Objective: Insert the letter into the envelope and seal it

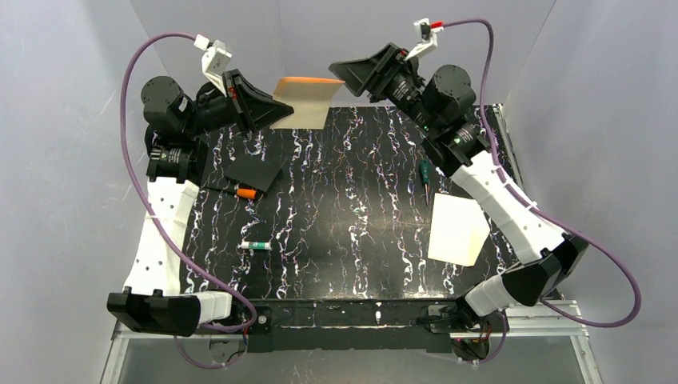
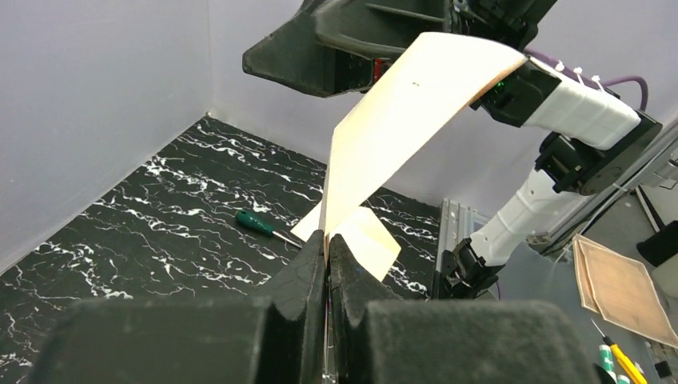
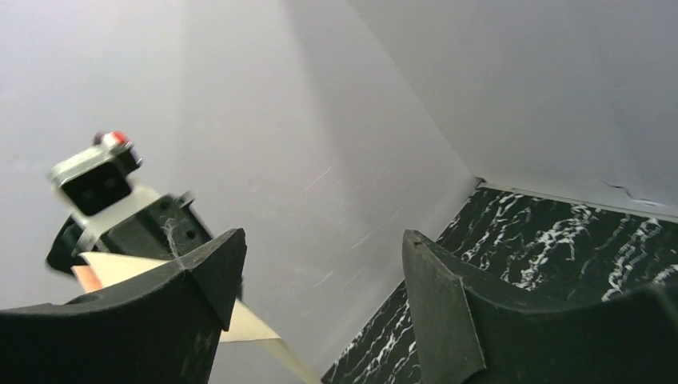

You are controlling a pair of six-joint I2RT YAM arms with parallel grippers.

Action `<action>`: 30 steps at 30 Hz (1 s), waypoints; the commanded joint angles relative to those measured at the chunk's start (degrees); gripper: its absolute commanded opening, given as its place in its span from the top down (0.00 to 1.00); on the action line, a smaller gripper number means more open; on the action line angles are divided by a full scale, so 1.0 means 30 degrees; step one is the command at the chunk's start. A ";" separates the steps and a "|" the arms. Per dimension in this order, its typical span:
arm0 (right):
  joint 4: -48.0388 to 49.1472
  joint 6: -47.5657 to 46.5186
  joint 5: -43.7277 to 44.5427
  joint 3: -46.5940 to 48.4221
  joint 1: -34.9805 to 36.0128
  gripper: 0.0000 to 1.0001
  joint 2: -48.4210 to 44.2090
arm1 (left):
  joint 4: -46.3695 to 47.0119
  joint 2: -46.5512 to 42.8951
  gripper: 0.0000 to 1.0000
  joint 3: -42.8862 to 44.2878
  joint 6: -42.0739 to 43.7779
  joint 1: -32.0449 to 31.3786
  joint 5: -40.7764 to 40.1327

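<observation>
Envelope (image 1: 304,102) clenched in left gripper (image 2: 327,242) aloft, right gripper (image 3: 320,246) spread beside it, letter (image 1: 457,230) flat near screwdriver (image 1: 425,172)

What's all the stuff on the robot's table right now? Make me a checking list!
Surface: black marbled table.
Job's things: cream envelope held up at the back; white letter lying flat on the right.
Clutter: black card, orange screwdriver, green-white pen, green screwdriver.
Grippers: left tool shut on the envelope; right tool open, close to the envelope.
Cables: purple cable looping off each arm.
Surroundings: grey walls.
</observation>
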 commanded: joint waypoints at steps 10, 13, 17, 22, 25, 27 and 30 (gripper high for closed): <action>0.1275 -0.2642 -1.2011 0.0615 -0.0003 0.19 0.0631 | 0.0341 0.0656 1.00 0.1697 -0.2174 0.0111 0.3265; 0.1308 -0.2852 -1.1817 0.0524 -0.0003 0.28 0.0651 | 0.0352 0.0547 1.00 0.1805 -0.2348 0.0104 0.3820; 0.1425 -0.2524 -1.2009 0.0658 -0.0003 0.34 0.1025 | 0.0492 0.0124 1.00 0.1844 -0.2228 0.0082 0.4113; 0.3939 -0.1178 -1.2144 -0.0019 -0.0003 0.35 0.0873 | 0.0570 -0.0081 1.00 0.1892 -0.2168 0.0082 0.4340; 0.6931 0.1156 -1.1972 -0.0598 -0.0003 0.51 0.0871 | 0.0745 -0.0125 1.00 0.1812 -0.2188 0.0082 0.4301; 1.0056 0.3604 -1.1165 -0.2065 -0.0003 0.60 0.0674 | 0.1021 -0.0237 1.00 0.1801 -0.2195 0.0011 0.4164; 1.2645 0.5754 -1.1108 -0.2967 0.0026 0.62 0.0809 | 0.1528 -0.0367 1.00 0.1778 -0.2346 -0.0028 0.3799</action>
